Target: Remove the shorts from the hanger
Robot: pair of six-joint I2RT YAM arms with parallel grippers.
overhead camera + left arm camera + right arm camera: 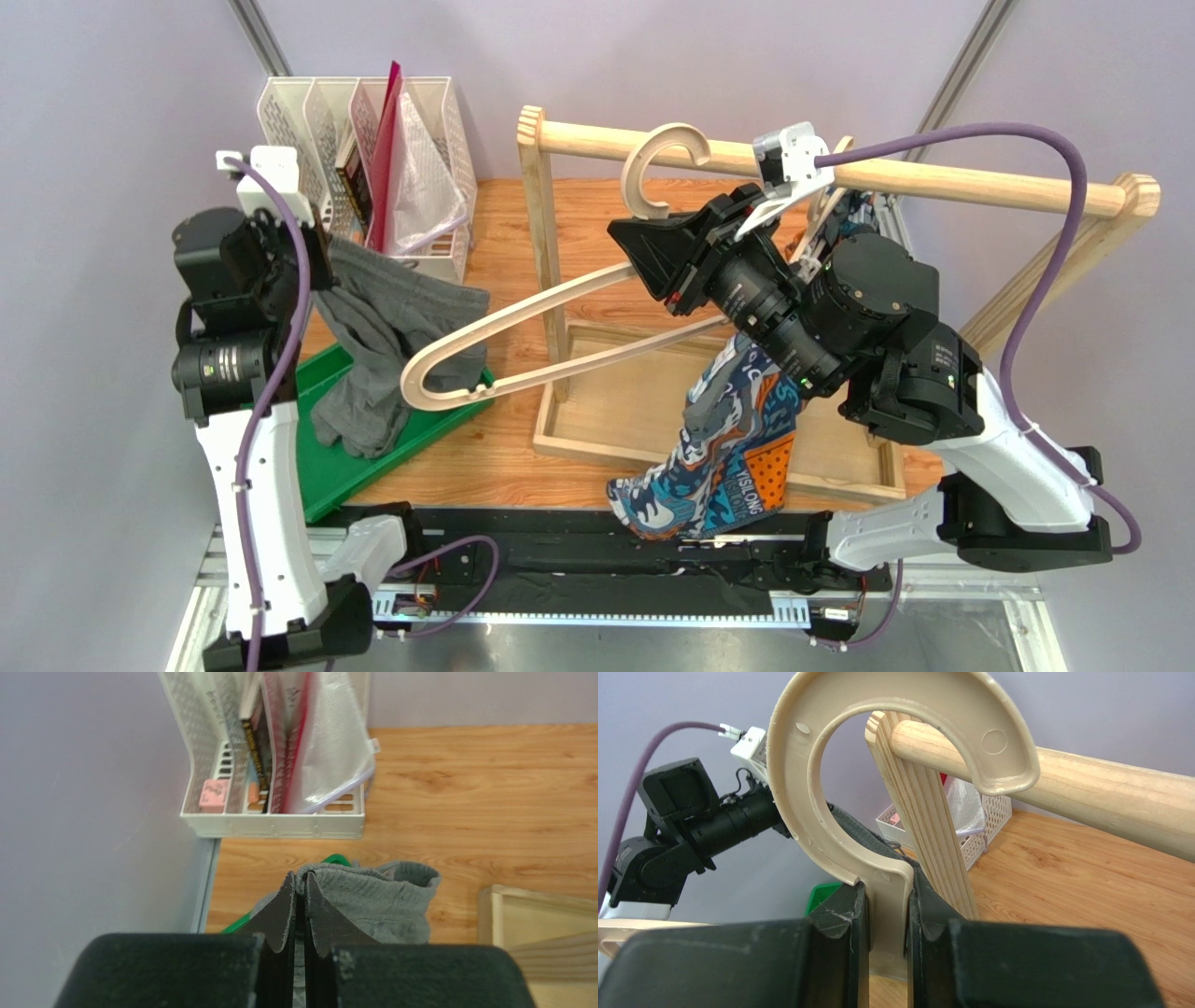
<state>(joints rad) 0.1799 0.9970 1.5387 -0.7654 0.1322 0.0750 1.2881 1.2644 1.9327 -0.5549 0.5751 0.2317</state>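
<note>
My left gripper [326, 252] [298, 876] is shut on the top edge of the grey shorts [372, 336] [379, 903]. They hang from it down onto a green tray [320, 479]. My right gripper [634, 241] [887, 882] is shut on the neck of the cream plastic hanger [638, 168] [801, 763]. The hook sits close to the wooden rod [982, 179] [1102, 791]. The hanger's looped left end is free, clear of the grey cloth. The patterned shorts [730, 448] dangle below my right arm; what carries them is hidden.
The rod belongs to a wooden rack with a post [540, 238] and a shallow tray base [631, 406]. A white file organizer [421, 140] [274, 822] with folders stands at the back left. The left arm [703, 833] shows in the right wrist view.
</note>
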